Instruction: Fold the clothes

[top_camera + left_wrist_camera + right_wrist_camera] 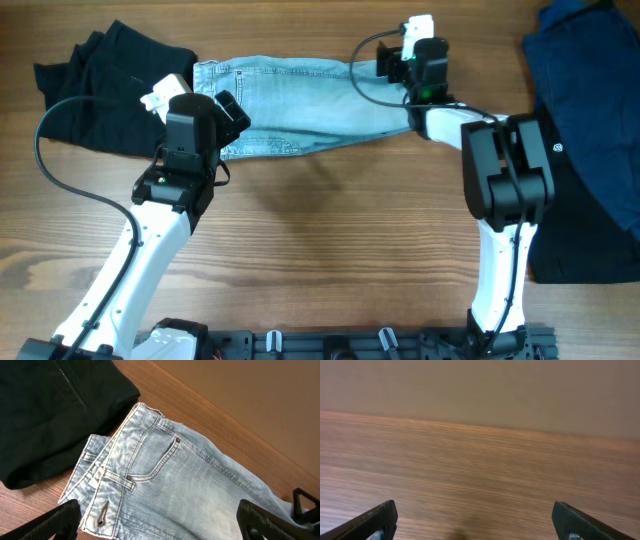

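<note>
Progress looks slight. Left of the denim shorts (300, 100), a black garment (100, 75) lies crumpled. Our left gripper (232, 112) hangs wide open over their waistband end. The shorts lie flat, seemingly halved lengthwise, not yet crosswise. At their right end our right gripper (388, 66) gapes empty; further right, a navy garment (590, 130) waits.

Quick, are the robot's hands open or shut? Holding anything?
Left gripper: open, holding nothing, over the shorts.
Right gripper: open, holding nothing.
</note>
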Action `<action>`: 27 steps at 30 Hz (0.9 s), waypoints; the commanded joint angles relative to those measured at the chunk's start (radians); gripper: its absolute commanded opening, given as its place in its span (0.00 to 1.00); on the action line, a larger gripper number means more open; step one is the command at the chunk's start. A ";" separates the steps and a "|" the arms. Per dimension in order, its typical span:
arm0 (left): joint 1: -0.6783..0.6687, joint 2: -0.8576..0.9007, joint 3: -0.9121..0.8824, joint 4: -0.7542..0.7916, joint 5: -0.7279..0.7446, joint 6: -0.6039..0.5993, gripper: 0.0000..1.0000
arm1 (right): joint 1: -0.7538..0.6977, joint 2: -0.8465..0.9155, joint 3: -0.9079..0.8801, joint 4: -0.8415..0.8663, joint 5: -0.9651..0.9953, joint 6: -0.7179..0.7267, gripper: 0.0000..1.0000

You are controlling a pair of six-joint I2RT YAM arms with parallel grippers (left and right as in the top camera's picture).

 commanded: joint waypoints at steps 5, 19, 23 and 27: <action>0.004 0.006 0.019 0.003 -0.024 0.023 1.00 | -0.030 -0.278 0.034 -0.407 -0.015 0.106 1.00; 0.004 0.034 0.019 -0.054 0.078 0.124 1.00 | -0.269 -0.495 0.034 -0.917 -0.716 0.217 1.00; 0.004 0.066 0.019 -0.068 0.137 0.123 1.00 | -0.270 -0.489 0.033 -0.941 -0.693 0.192 0.99; 0.004 0.069 0.019 -0.105 0.145 0.123 1.00 | -0.270 -0.440 0.032 -1.037 -0.634 0.201 0.99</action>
